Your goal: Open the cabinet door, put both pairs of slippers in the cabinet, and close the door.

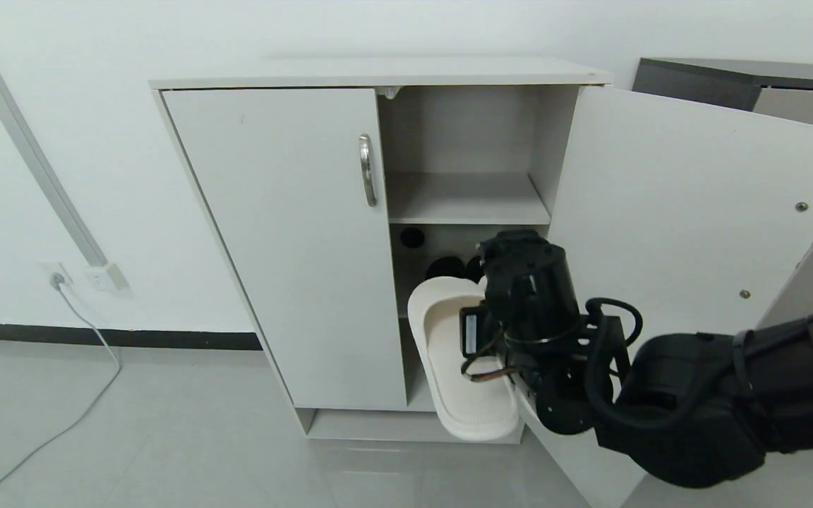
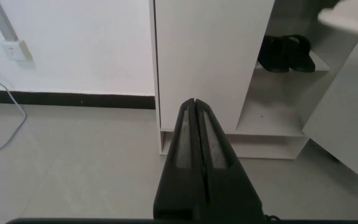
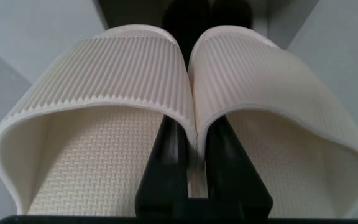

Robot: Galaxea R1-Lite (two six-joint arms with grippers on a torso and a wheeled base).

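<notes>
A pair of white slippers (image 1: 449, 360) hangs on edge in front of the cabinet's (image 1: 272, 233) open right half, at lower-shelf height. My right gripper (image 1: 483, 346) is shut on the pair's two inner walls (image 3: 191, 81), pressed together between its fingers (image 3: 169, 155). A pair of black slippers (image 1: 449, 268) rests on the middle shelf, behind the white pair (image 3: 207, 15). The right door (image 1: 675, 212) stands swung wide open; the left door is shut. My left gripper (image 2: 194, 109) is shut and empty, low over the floor, facing the cabinet base with the black slippers (image 2: 284, 53) beyond.
The top shelf (image 1: 466, 197) is bare. A wall socket (image 1: 57, 279) with a trailing cable sits at the left. A dark grey unit (image 1: 731, 81) stands behind the open door. Open tiled floor (image 1: 166, 451) lies at the left front.
</notes>
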